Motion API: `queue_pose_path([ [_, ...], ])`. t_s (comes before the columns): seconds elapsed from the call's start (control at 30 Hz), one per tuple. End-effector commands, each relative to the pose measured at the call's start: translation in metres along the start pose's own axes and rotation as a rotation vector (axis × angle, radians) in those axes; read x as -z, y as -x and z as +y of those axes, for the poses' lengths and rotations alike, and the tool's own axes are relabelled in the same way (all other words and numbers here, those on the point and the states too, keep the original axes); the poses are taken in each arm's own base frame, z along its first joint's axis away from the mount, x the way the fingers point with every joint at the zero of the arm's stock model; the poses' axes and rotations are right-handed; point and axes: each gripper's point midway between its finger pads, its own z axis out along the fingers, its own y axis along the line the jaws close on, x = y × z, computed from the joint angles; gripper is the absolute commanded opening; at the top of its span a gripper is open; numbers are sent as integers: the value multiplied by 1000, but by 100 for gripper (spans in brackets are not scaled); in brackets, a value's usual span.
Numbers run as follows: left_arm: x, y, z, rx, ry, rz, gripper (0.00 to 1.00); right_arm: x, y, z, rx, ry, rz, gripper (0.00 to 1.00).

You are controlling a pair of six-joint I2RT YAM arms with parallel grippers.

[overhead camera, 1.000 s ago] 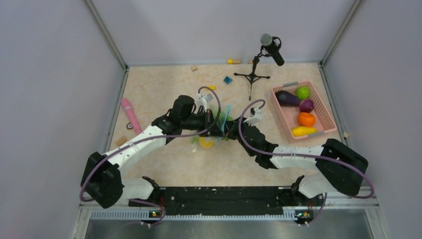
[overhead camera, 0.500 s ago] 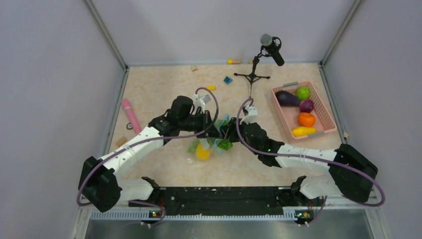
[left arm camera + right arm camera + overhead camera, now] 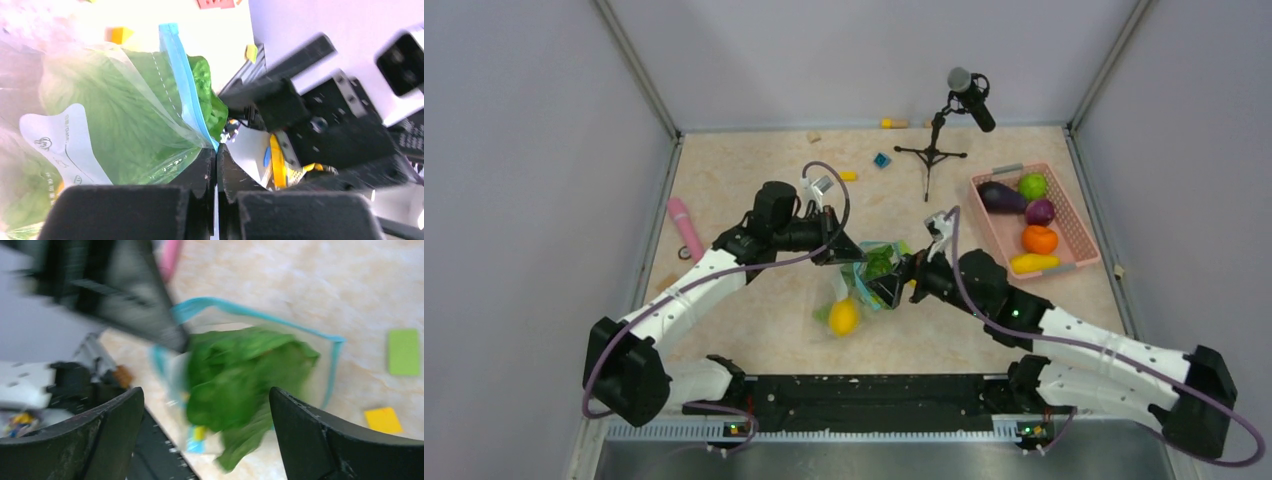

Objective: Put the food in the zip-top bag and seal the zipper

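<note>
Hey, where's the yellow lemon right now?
In the top view, the yellow toy lemon sits near the middle of the table, apparently in the near end of the clear crinkly zip-top bag, just below-left of the green leafy toy.

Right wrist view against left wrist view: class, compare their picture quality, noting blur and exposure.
Right wrist view: motion blur smears the green leafy piece and teal zipper; the right gripper's fingers are dark and fairly sharp. Left wrist view: the table at top left is blown out to white, yet the bag's white label and the zipper look fairly sharp.
</note>
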Motion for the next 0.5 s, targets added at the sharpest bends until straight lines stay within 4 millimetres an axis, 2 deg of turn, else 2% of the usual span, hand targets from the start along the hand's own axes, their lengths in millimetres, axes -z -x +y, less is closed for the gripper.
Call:
queue_pose_path([
  [0.0, 5, 28, -25, -80, -79, -105, 0, 38, 43, 43, 18, 166, -128, 99],
  [0.13, 4, 27, -24, -73, -85, -90, 0, 57, 56, 10, -45, 0, -226, 99],
  [0.3, 3, 24, -26, -63, -105, -65, 0, 65, 36, -75, -164, -422, -261, 97],
  [0.37, 3, 22, -26, -61, -107, -63, 0, 56, 24, -96, -175, -521, -205, 96],
  [0.47, 2, 21, -24, -53, -105, -61, 0, 31, 9, -107, -201, -543, -102, 90],
])
